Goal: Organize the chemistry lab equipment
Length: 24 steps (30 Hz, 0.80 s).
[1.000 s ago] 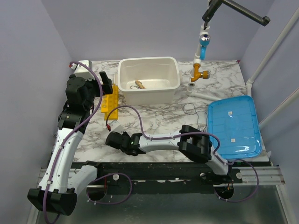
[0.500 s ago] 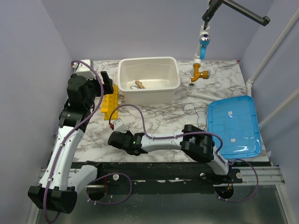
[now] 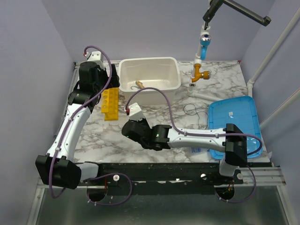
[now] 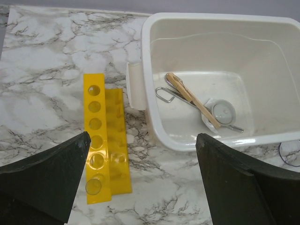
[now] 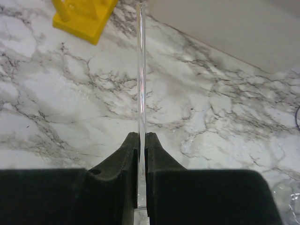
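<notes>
My right gripper (image 5: 141, 136) is shut on a thin clear glass tube (image 5: 141, 70), which sticks out ahead of the jaws above the marble table. A corner of the yellow holed tube rack (image 5: 84, 14) shows beyond it. In the top view this rack (image 3: 110, 102) lies left of the white bin (image 3: 149, 63). My left gripper (image 4: 142, 136) hangs open high above the rack (image 4: 96, 140) and the bin's near rim (image 4: 154, 122), holding nothing. Inside the bin lie silver tongs (image 4: 164, 93), a tan wooden stick (image 4: 192, 98) and a small clear glass dish (image 4: 224, 111).
A blue tray lid (image 3: 234, 126) lies at the right of the table. A tap on a stand (image 3: 202, 56) rises at the back right. Purple walls close in the left, back and right sides. Crumpled clear plastic (image 5: 287, 199) shows at the right wrist view's lower right.
My right gripper closed on the glass tube and rose, moving right and back from the front left. My left arm swung back and lower, over the rack and bin.
</notes>
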Each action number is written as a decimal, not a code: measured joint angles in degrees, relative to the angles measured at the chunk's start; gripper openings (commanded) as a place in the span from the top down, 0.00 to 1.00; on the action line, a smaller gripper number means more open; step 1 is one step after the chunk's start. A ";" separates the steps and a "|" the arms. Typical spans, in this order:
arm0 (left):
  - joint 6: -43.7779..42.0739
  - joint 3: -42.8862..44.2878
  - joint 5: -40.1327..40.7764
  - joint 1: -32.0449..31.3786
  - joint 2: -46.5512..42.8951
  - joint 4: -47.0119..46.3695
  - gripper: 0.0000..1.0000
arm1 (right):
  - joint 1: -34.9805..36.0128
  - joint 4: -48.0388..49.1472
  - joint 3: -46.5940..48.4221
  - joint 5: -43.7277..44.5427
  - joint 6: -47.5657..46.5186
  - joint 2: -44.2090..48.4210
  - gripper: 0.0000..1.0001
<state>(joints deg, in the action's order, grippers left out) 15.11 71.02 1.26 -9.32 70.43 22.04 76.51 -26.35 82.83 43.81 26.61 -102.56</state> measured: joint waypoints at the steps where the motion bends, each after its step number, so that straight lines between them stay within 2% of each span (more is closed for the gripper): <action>1: 0.20 0.74 -0.02 0.00 0.94 0.04 0.04 | -0.24 -0.31 -0.66 0.63 0.13 1.40 0.99; 5: 0.90 4.17 -0.04 0.00 5.44 0.35 0.07 | -1.99 -1.53 -3.89 2.03 0.90 6.36 0.99; 11: 1.01 10.67 0.22 0.00 15.47 1.95 0.20 | -5.70 -1.95 -7.54 2.69 1.27 12.37 0.99; 18: 0.13 13.97 0.39 -0.68 24.22 5.60 0.41 | -7.63 -0.22 -10.78 3.26 1.90 17.81 0.99; 24: -0.57 18.75 0.55 -2.08 30.10 7.74 0.51 | -7.98 -0.04 -12.46 3.41 2.36 19.54 0.99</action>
<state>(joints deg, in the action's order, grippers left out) 14.55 89.78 1.80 -11.40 100.53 29.78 68.53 -26.39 70.37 47.22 28.97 -83.02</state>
